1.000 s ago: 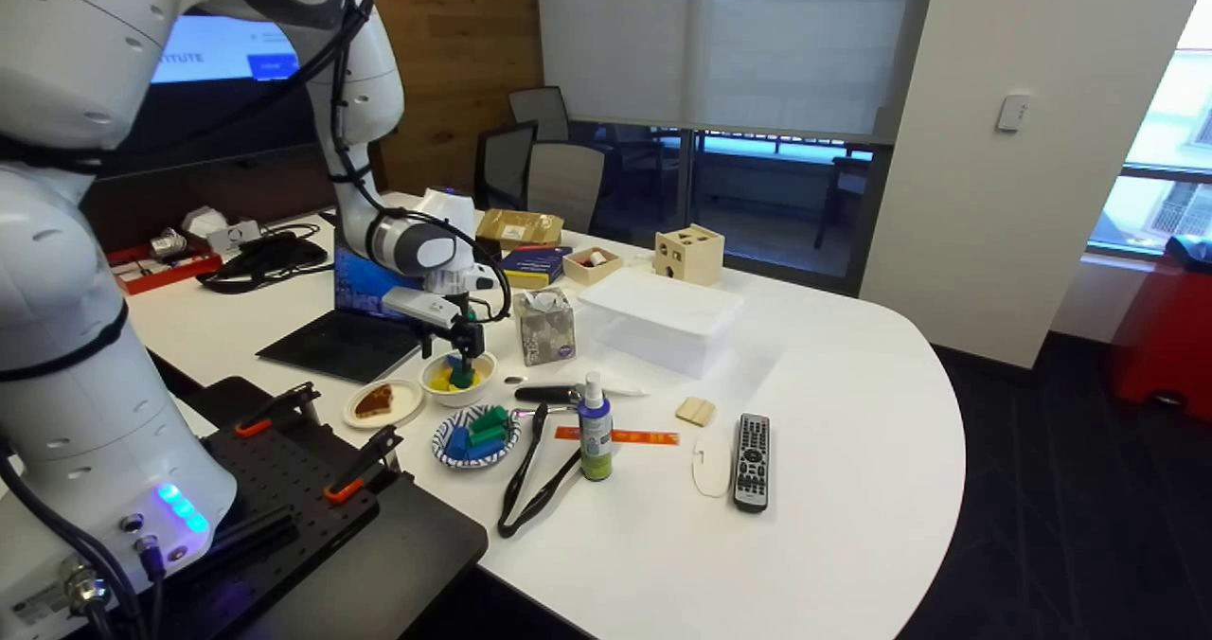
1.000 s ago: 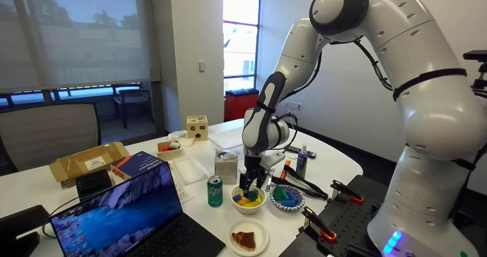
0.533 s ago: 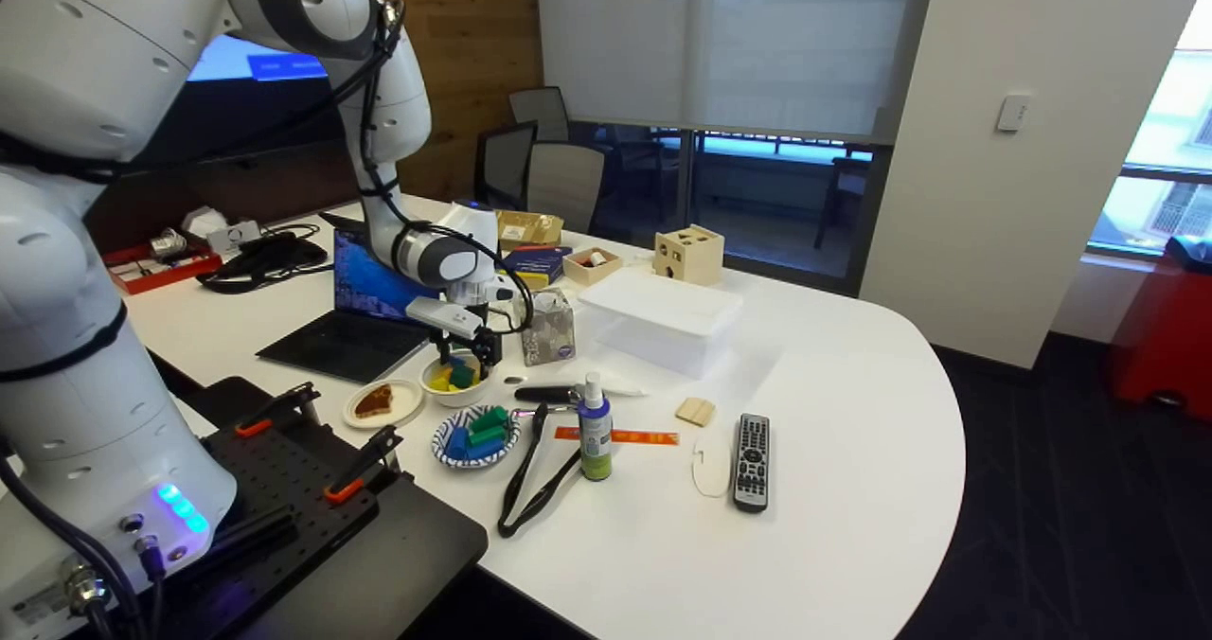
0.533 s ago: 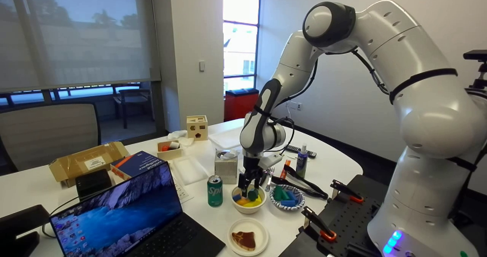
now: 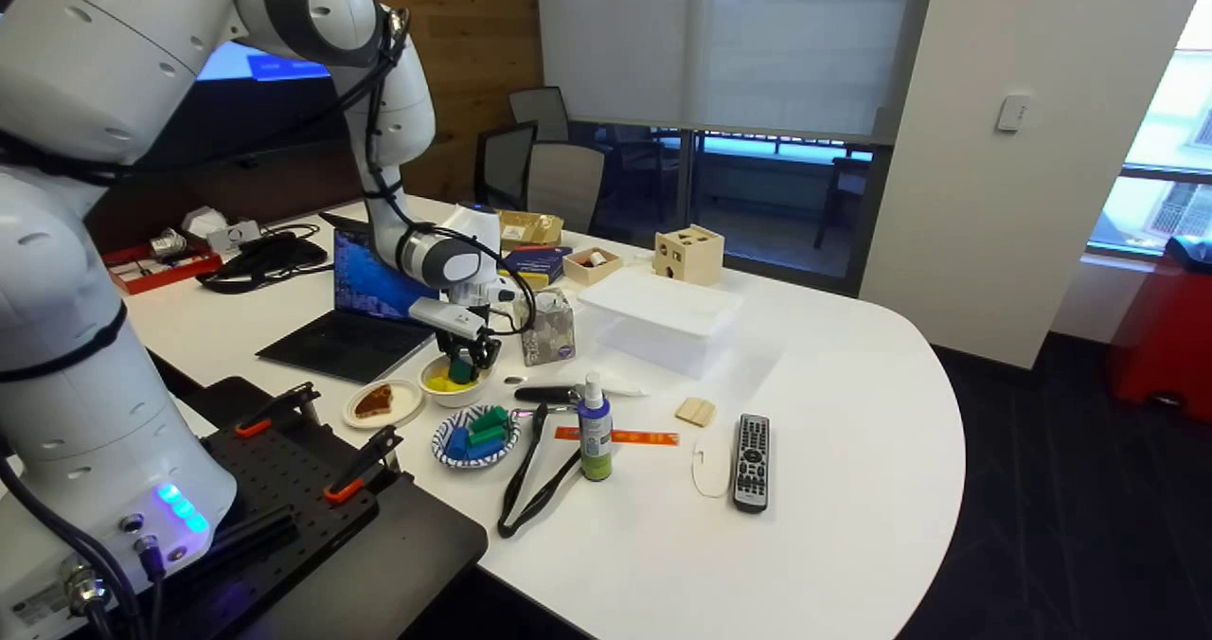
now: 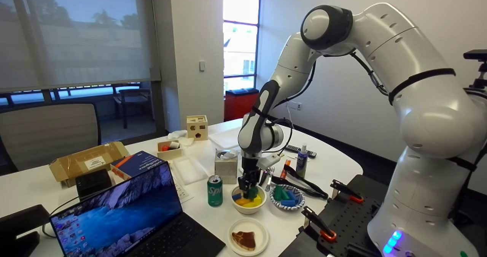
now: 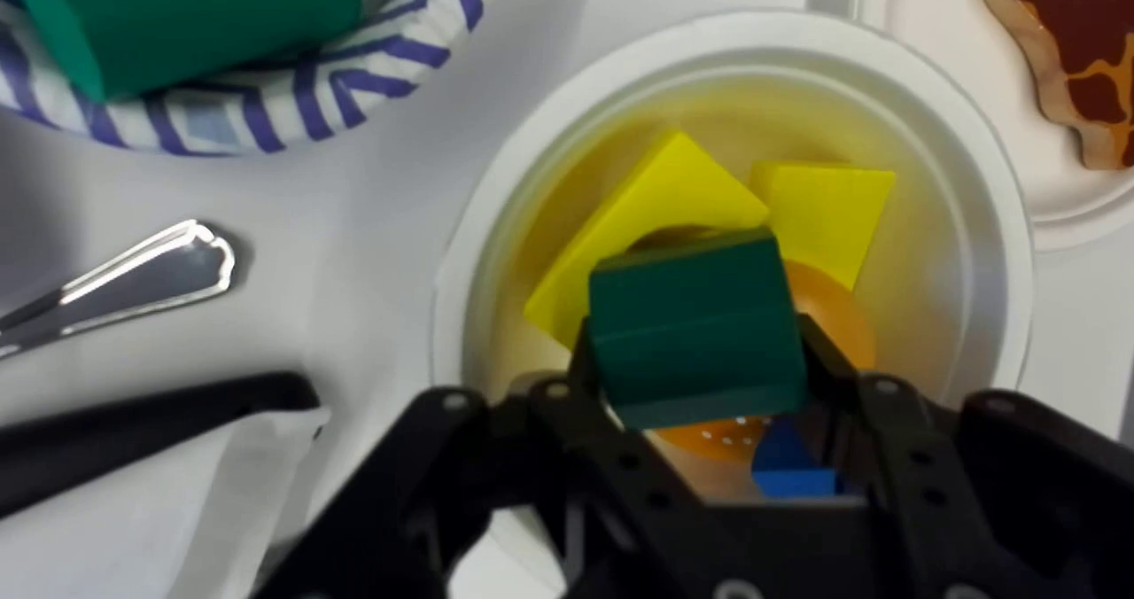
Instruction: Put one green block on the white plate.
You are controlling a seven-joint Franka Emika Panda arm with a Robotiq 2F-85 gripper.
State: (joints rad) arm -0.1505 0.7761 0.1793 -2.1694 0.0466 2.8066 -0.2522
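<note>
Up and to the left of the gripper (image 7: 700, 351) in the wrist view, well apart from it, the other green block (image 7: 195, 19) lies in a patterned bowl (image 7: 292, 110). Below that, left of the gripper, lie a metal handle (image 7: 159, 276) and a black handle (image 7: 177, 415). Then comes the gripper itself: its fingers (image 7: 833, 364) stand only as far apart as the green block (image 7: 695, 329) is wide, clasping it by two sides. Beneath is a pale bowl (image 7: 753, 34) with yellow pieces (image 7: 669, 191), orange pieces (image 7: 843, 307) and a blue piece (image 7: 793, 475); whether the held block touches them cannot be told. Up and to the right of the gripper is the white plate (image 7: 939, 85), bearing a brown toy steak (image 7: 1081, 58).

In an exterior view, the arm (image 5: 407, 110) rises from its base (image 5: 104, 451), well left of the gripper, bends at the elbow (image 5: 341, 6) and drops rightward, the gripper pointing down; a tissue box (image 5: 547, 332) stands just to its right.
</note>
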